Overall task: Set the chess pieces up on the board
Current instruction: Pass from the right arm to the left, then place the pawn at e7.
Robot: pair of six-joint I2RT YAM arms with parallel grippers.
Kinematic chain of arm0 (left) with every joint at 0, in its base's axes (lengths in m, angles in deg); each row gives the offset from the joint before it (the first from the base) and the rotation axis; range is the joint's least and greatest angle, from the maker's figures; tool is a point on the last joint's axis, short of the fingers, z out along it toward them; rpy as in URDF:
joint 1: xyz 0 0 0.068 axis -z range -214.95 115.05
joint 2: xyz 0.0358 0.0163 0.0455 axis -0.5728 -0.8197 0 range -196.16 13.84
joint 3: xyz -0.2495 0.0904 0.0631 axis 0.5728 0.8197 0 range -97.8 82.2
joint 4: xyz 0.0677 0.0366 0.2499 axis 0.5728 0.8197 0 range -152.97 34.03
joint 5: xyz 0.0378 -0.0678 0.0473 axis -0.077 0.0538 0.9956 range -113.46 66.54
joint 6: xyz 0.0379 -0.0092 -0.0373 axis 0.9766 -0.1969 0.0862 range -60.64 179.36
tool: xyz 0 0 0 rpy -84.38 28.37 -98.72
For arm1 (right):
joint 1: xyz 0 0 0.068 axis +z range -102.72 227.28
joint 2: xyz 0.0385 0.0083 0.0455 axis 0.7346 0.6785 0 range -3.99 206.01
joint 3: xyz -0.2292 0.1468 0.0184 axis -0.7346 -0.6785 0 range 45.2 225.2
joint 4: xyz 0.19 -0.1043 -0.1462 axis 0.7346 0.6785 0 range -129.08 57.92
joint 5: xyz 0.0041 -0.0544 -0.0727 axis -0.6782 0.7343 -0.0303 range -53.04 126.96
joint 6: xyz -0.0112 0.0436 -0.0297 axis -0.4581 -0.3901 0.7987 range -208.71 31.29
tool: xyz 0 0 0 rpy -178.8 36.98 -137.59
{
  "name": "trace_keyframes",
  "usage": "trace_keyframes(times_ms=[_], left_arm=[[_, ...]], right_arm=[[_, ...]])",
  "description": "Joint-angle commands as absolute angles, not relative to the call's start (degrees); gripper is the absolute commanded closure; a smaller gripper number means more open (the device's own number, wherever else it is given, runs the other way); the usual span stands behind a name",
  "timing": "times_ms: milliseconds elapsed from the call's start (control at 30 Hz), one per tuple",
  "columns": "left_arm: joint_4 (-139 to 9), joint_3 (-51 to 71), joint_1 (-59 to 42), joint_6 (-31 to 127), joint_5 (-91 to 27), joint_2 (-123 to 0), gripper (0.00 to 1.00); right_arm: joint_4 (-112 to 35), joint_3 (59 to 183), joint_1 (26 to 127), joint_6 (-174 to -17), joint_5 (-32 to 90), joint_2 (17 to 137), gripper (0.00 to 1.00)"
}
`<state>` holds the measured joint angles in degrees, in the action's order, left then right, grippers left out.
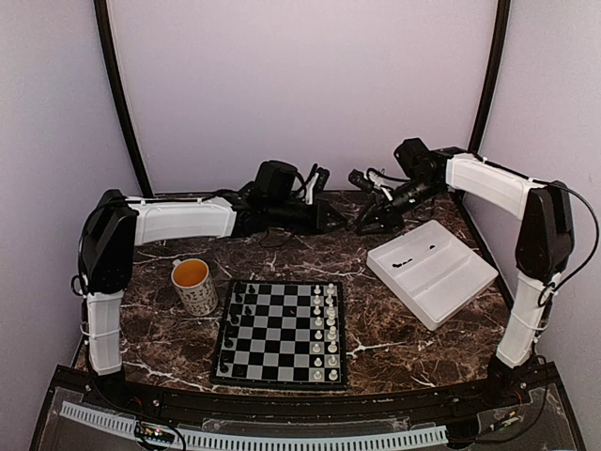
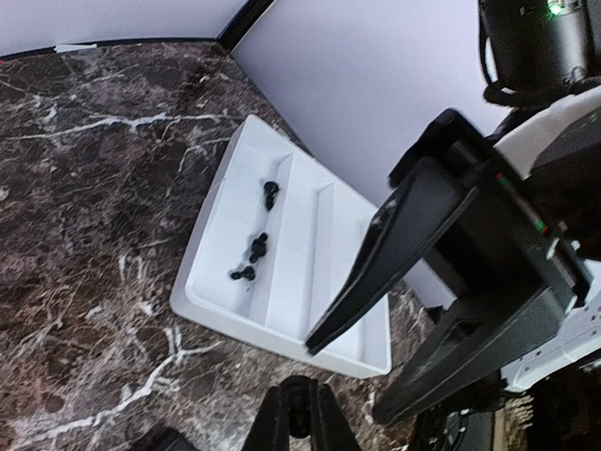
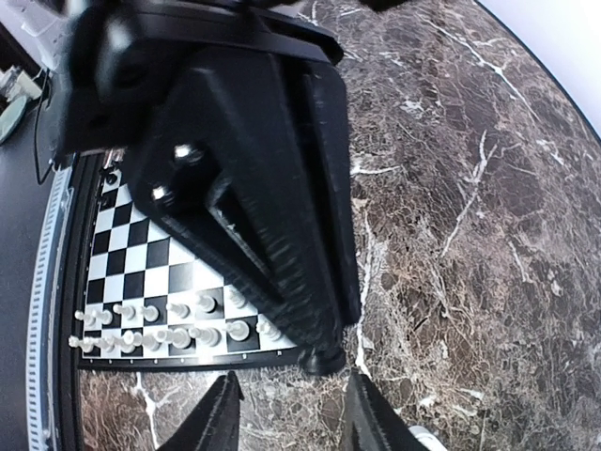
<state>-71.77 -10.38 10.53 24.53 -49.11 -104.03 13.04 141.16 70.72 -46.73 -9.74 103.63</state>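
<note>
This looks like a mid-air hand-off at the back of the surface. The left gripper [image 1: 326, 219] has its jaws clenched on what seems to be a small black chess piece [image 3: 324, 360], though it is too small to identify further. The right gripper [image 3: 296, 381] faces it with jaws released, fingers apart and nothing between them. The held piece sits at the very tip of the left jaws, just beside the right gripper's open fingers and apparently clear of those fingers. It is well apart from the chessboard [image 1: 277, 331], which lies near the front edge. To do this step well, the right arm should back straight out without brushing the piece, while the left keeps its pinch firm. The piece should then go to the board's left side, where a few black pieces [image 1: 235, 315] stand opposite the full rows of white pieces [image 1: 324, 324]. It should be lowered upright onto a vacant square without nudging its neighbours. More black pieces [image 2: 255, 249] lie in the white tray [image 1: 455, 282] on the right.
</note>
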Motion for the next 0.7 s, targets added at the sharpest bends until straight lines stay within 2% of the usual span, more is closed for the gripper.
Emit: trace_keyframes(times_ms=[0,133,267,400,667], left_arm=[[-56.83,-8.79,10.49,34.64,-45.47,-94.87,0.96],[-46.05,-1.9,11.04,44.11,-39.31,-86.78,0.96],[-39.04,7.98,13.1,48.49,-30.17,-79.88,0.96],[-34.36,14.83,14.4,46.71,-25.06,-75.06,0.95],[-33.19,24.31,16.01,43.44,-20.26,-69.38,0.95]], right_arm=[[15.41,135.91,69.39,-43.7,-10.09,98.62,0.57],[12.11,130.2,68.5,-45.2,-8.39,96.96,0.55],[4.64,126.63,68.67,-50.77,-1.04,96.22,0.55],[3.62,127.83,68.75,-51.87,4.43,96.67,0.55],[5.12,130.23,69.69,-52.13,4.29,98.13,0.55]])
